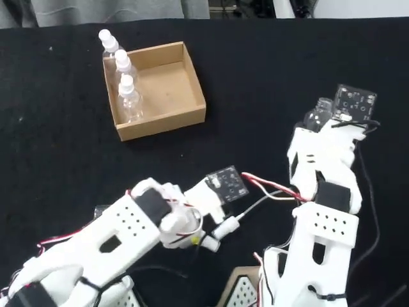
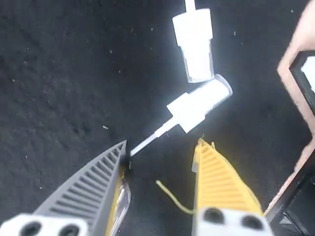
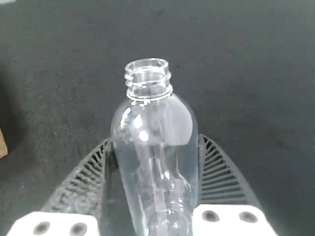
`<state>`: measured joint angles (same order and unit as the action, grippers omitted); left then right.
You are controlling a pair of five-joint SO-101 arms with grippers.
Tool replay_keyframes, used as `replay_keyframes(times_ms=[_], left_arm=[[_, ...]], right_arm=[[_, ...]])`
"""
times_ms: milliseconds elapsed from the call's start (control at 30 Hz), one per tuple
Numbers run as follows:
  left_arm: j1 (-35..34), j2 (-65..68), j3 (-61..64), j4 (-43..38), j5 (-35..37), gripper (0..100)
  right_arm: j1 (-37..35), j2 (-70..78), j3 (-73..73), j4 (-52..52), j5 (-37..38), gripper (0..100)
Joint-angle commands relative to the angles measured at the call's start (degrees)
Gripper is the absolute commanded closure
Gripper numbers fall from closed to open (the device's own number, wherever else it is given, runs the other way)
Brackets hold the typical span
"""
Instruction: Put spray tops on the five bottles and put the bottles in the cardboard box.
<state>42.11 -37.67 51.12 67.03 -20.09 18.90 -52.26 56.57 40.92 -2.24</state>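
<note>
- My left gripper (image 2: 161, 147) is about half open, with a grey ribbed finger on one side and a yellow ribbed finger on the other. It hangs low over the black cloth-covered table (image 1: 57, 147) with nothing between the fingers.
- Two white plastic spray tops lie on the cloth just ahead of it. The nearer spray top (image 2: 197, 105) is on its side, and its thin dip tube runs back to the tip of my grey finger; I cannot tell whether they touch.
- The farther spray top (image 2: 194, 44) lies just beyond the nearer one, head end close to it.
- My right gripper (image 3: 153, 143) is pinching a clear plastic bottle (image 3: 153, 118) by its body between two grey ribbed fingers. The bottle's threaded neck points away from my wrist, mouth open.
- The shallow brown cardboard box (image 1: 166, 123) sits toward the far left of the table, well apart from both my arms.
- Inside it, three clear capped bottles (image 1: 130, 102) stand upright in a row along one side wall, each wearing a white spray top.
</note>
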Motion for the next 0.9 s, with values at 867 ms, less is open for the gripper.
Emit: replay_keyframes(times_ms=[867], left_arm=[[6.5, 22.1, -8.6, -9.9, -3.8, 80]], right_arm=[[4.2, -1.5, -1.8, -2.0, -0.4, 88.5]])
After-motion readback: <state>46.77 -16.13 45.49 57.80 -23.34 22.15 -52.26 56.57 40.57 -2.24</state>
